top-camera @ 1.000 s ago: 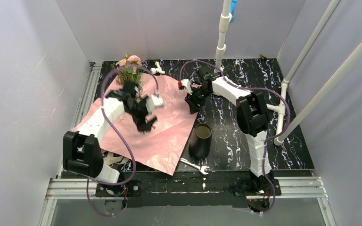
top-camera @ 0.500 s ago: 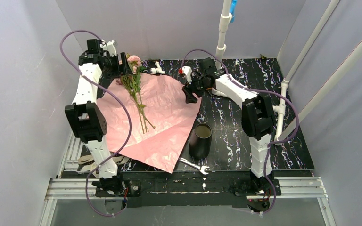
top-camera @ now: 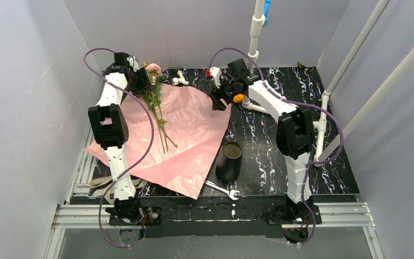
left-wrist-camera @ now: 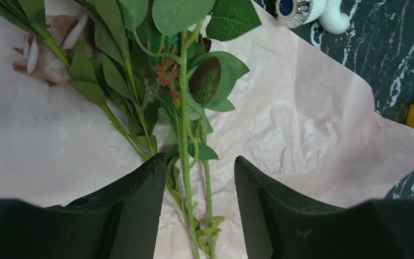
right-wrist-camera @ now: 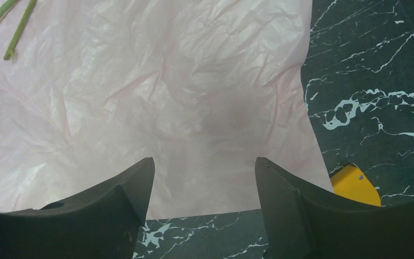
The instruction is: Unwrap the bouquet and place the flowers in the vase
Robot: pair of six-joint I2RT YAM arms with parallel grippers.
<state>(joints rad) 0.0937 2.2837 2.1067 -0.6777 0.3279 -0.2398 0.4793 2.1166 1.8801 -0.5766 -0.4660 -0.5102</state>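
The bouquet lies unwrapped: its pink paper (top-camera: 194, 129) is spread flat and the flowers (top-camera: 156, 105) lie on it, heads at the back, stems (left-wrist-camera: 185, 162) pointing to the front. A pink rose (left-wrist-camera: 48, 54) shows at the upper left in the left wrist view. My left gripper (top-camera: 142, 82) (left-wrist-camera: 199, 162) hangs over the leafy part; its jaws straddle the green stems with a gap on each side, so it is open. My right gripper (top-camera: 219, 102) (right-wrist-camera: 205, 162) stands open over the paper's right edge (right-wrist-camera: 221, 199), holding nothing. The black vase (top-camera: 229, 161) stands upright by the paper's front right edge.
A wrench (top-camera: 223, 190) lies in front of the vase. A white fitting (top-camera: 180, 80) sits behind the paper, and a yellow block (top-camera: 238, 98) (right-wrist-camera: 356, 186) lies just right of my right gripper. Beige ribbon (top-camera: 105, 186) lies at the front left. White pipes (top-camera: 254, 38) stand behind.
My left arm lifted off the middle of the paper and swung back to the flower heads, its jaws narrowing round the stems. My right gripper drew slightly back and opened wider.
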